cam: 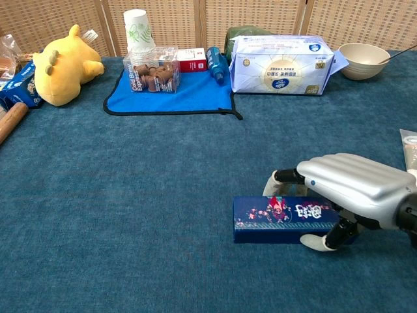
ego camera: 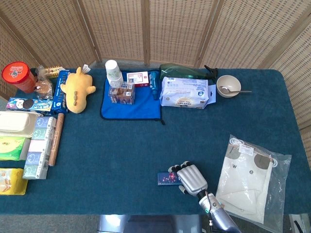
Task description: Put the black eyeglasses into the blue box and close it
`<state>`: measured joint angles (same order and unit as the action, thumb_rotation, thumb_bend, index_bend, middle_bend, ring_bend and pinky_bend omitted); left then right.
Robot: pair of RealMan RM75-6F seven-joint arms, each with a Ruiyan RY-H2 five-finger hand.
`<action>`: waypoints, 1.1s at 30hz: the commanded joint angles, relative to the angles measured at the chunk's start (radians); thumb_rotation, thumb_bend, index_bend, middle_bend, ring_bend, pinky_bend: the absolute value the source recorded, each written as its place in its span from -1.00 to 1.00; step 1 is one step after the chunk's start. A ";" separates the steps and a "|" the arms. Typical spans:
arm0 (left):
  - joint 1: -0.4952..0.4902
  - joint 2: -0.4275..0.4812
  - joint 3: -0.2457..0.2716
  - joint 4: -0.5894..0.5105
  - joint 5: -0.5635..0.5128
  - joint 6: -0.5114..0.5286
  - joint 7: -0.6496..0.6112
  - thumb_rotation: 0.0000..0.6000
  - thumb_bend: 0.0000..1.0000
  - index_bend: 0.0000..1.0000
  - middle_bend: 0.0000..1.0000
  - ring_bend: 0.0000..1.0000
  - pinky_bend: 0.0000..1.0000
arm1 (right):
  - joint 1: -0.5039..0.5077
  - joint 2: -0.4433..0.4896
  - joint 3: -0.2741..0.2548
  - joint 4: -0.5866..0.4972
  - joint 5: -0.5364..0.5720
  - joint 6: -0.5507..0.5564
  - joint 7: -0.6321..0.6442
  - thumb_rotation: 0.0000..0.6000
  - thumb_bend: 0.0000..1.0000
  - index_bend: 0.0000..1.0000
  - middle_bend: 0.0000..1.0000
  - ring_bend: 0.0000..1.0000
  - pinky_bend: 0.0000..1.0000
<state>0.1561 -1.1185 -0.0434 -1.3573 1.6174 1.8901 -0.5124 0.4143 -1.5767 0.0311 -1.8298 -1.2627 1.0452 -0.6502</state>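
The blue box (ego camera: 167, 178) (cam: 280, 218), long, closed and printed with a dark pattern, lies near the table's front edge, right of centre. My right hand (ego camera: 192, 178) (cam: 352, 186) grips its right end. The fingers (cam: 281, 177) curl down over the far side and the thumb (cam: 319, 241) presses the near side. No black eyeglasses show in either view. My left hand is out of both views.
A clear bag with a white garment (ego camera: 250, 177) lies just right of the hand. At the back stand a tissue pack (ego camera: 184, 92), a bowl (ego camera: 228, 85), a blue cloth (ego camera: 131, 104) with small items and a yellow plush (ego camera: 77, 88). Snack boxes (ego camera: 36, 145) line the left edge.
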 commanded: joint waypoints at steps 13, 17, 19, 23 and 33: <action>-0.014 0.001 0.000 -0.020 0.007 -0.018 0.022 0.78 -0.38 -0.93 -1.00 -1.00 -1.00 | 0.040 0.053 0.089 -0.029 0.000 0.039 0.125 1.00 -0.45 0.11 0.17 -0.01 -0.35; -0.017 0.000 0.001 -0.029 0.009 -0.023 0.032 0.77 -0.38 -0.94 -1.00 -1.00 -1.00 | 0.069 0.056 0.136 -0.007 0.035 0.030 0.141 1.00 -0.46 0.11 0.17 -0.02 -0.35; -0.018 0.001 0.001 -0.035 0.009 -0.026 0.037 0.76 -0.38 -0.93 -1.00 -1.00 -1.00 | 0.088 0.050 0.157 0.013 0.056 0.021 0.148 1.00 -0.46 0.10 0.16 -0.03 -0.35; -0.022 0.002 0.001 -0.043 0.005 -0.036 0.046 0.77 -0.38 -0.94 -1.00 -1.00 -1.00 | 0.129 0.033 0.183 0.061 0.101 -0.008 0.145 1.00 -0.47 0.08 0.14 -0.07 -0.35; -0.032 0.004 -0.001 -0.052 -0.007 -0.061 0.060 0.78 -0.38 -0.94 -1.00 -1.00 -1.00 | 0.205 -0.003 0.213 0.186 0.201 -0.058 0.145 1.00 -0.47 0.03 0.09 -0.13 -0.39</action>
<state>0.1251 -1.1143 -0.0444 -1.4088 1.6111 1.8301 -0.4536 0.6102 -1.5731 0.2390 -1.6543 -1.0713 0.9935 -0.5096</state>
